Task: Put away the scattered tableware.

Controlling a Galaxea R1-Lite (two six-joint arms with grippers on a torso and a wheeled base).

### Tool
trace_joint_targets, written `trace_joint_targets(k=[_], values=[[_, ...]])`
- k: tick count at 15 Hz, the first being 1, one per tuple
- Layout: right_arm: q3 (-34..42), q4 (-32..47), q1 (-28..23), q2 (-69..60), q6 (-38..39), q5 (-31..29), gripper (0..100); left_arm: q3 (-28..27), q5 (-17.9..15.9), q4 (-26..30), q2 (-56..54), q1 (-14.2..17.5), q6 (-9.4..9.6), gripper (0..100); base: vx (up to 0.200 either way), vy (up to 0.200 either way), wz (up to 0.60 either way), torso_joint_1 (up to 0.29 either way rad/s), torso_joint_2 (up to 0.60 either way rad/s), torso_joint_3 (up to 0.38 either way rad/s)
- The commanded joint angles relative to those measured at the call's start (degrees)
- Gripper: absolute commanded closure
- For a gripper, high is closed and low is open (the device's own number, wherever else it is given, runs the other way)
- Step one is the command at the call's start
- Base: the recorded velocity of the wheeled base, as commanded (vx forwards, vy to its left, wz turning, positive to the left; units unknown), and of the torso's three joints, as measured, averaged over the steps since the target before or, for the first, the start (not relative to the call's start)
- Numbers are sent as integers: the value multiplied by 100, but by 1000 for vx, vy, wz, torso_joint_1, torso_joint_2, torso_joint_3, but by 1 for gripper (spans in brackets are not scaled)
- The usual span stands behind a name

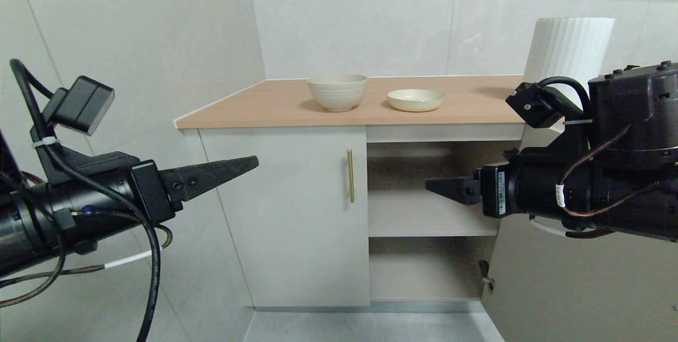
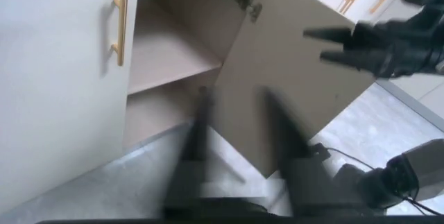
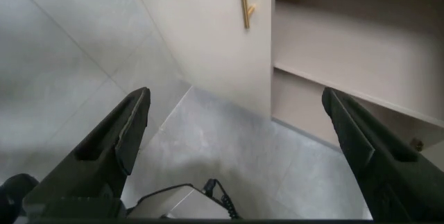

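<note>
Both spread apart and empty, left tool (image 1: 252, 162) and right tool (image 3: 236, 96) hang before the cupboard (image 1: 291, 220); bowl (image 1: 337, 92) and dish (image 1: 415, 100) sit on the bench (image 1: 254, 107).

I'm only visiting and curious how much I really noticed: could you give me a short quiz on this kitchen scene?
1. True or false: the bowl and the shallow dish both sit on the countertop.
2. Which door of the cabinet stands open? A) the left-hand door B) the right-hand door C) neither
3. Fill in: the right end effector is holding ____.
Key: 1 true; 2 B; 3 nothing, its fingers are spread apart with only floor between them.
</note>
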Motion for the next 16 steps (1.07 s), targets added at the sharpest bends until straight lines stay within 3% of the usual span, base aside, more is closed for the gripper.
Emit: trace_joint_targets(k=[1, 4, 16], values=[[-14, -4, -7, -52, 0, -8, 0, -2, 1, 2, 17, 2, -1, 0, 0, 0, 0, 0, 0, 0], [-14, -4, 1, -139, 0, -8, 0, -11, 1, 19, 17, 2, -1, 0, 0, 0, 0, 0, 0, 0], [-31, -13, 1, -342, 290, 54, 0, -64, -8, 72, 43, 37, -1, 0, 200, 0, 0, 3, 2, 2]])
